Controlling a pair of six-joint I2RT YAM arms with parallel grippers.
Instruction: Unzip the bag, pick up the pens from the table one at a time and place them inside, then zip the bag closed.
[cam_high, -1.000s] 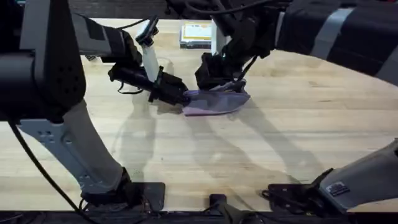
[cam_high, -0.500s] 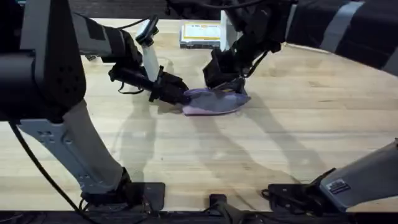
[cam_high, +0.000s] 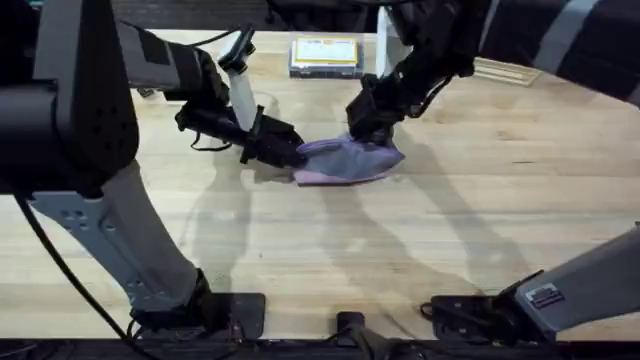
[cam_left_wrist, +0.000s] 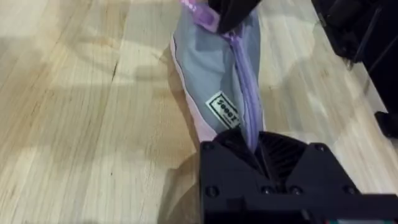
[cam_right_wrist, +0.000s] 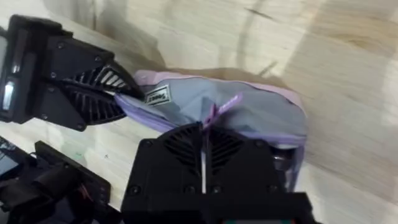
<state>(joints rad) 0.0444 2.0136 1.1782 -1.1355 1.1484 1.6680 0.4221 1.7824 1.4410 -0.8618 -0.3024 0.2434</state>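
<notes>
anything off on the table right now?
Nothing is spilled or damaged. The bag lies rumpled on the table, pinched at one end by the left gripper, with the right gripper on its zipper pull.

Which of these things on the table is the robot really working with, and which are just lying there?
In use:
- the bag, grey with a purple zipper
- left end effector, clamped on one end of the bag
- right end effector, pinching the zipper pull

Lying about:
- the clear box with a yellow label, at the table's far edge
</notes>
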